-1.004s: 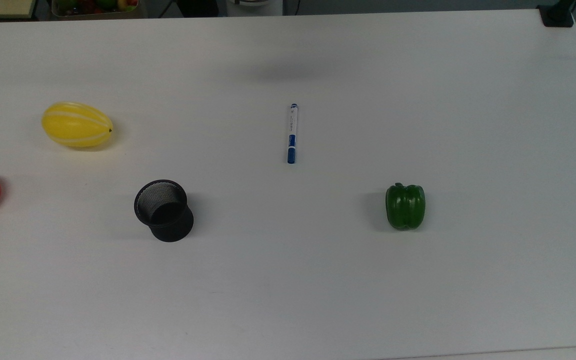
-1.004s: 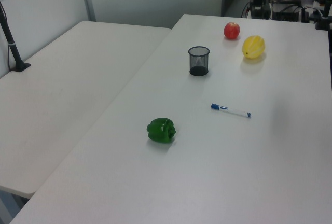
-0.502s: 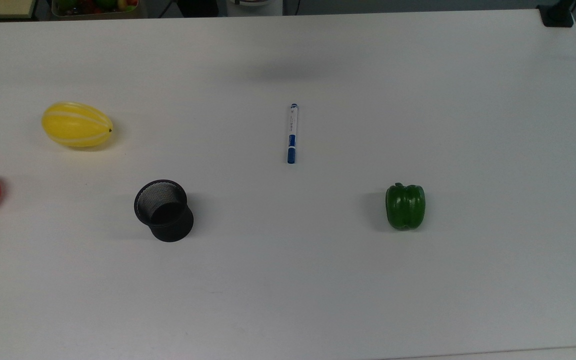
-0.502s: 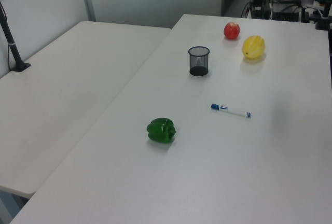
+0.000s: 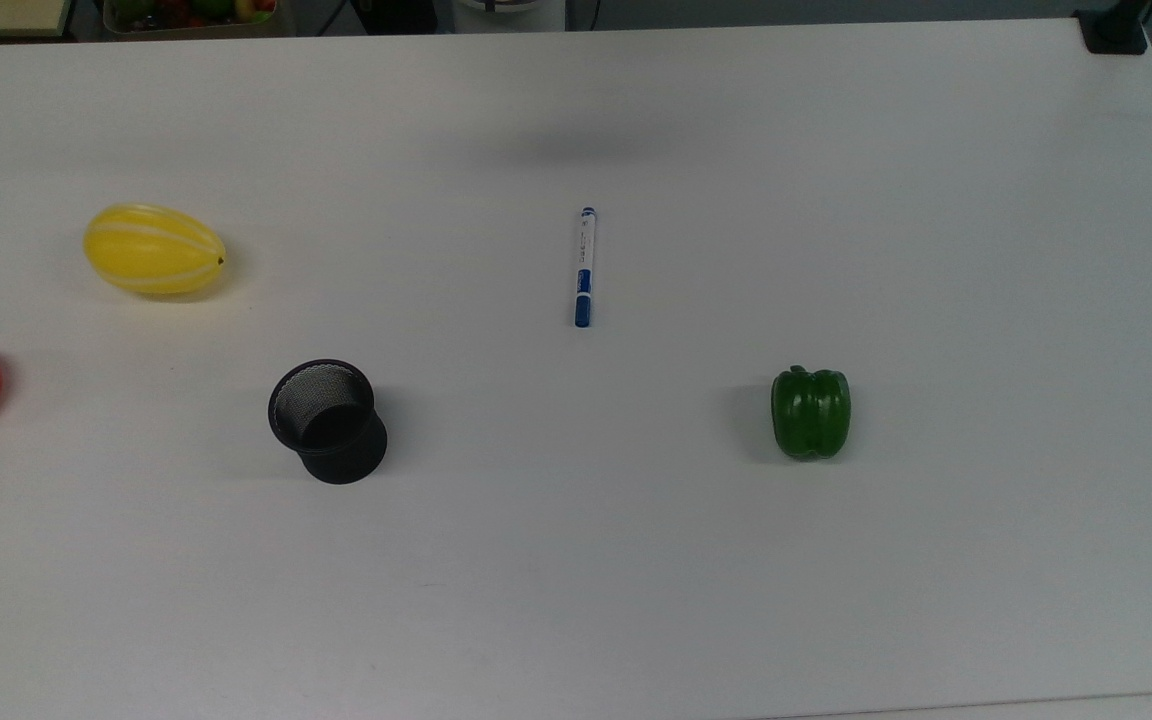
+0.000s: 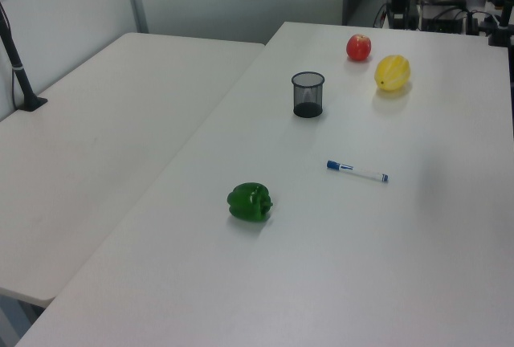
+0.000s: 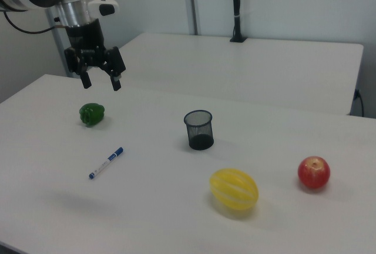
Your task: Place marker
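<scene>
Lying flat mid-table, the marker (image 5: 584, 267) sits well clear of every edge of the white table (image 5: 836, 600). A second white table (image 6: 104, 146) adjoins it. The gripper (image 7: 101, 80) hangs high above, fingers spread, empty.

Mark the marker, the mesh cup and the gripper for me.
marker (image 5: 584, 267), top view, middle of the white barrel.
mesh cup (image 5: 341, 458), top view, outer wall near the base.
gripper (image 7: 101, 82), right view, midway between the open fingertips.

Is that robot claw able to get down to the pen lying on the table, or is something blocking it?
Probably yes. The gripper hangs open above the table, and the marker lies flat alone, well apart from the green pepper and mesh cup.
</scene>
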`<state>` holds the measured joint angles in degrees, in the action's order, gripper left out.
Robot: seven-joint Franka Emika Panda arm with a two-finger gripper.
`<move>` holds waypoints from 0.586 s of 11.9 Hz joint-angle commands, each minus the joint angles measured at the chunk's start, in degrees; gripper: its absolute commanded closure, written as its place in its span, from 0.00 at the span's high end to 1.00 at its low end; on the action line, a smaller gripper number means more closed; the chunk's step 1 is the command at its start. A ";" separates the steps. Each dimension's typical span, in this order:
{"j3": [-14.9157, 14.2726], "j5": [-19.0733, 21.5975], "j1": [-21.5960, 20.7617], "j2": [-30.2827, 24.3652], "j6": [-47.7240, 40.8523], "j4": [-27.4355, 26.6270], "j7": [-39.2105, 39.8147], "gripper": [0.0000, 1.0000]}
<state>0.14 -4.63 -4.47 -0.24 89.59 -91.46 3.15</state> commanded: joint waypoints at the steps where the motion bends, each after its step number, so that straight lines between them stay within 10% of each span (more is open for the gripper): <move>1: 2.66 1.03 -0.54 -0.29 1.99 -1.00 -4.10 1.00; 7: 6.19 3.21 -1.42 0.51 2.25 -1.00 -10.09 1.00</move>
<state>6.44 -3.79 -5.41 0.57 90.29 -91.59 -5.26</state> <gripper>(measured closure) 0.000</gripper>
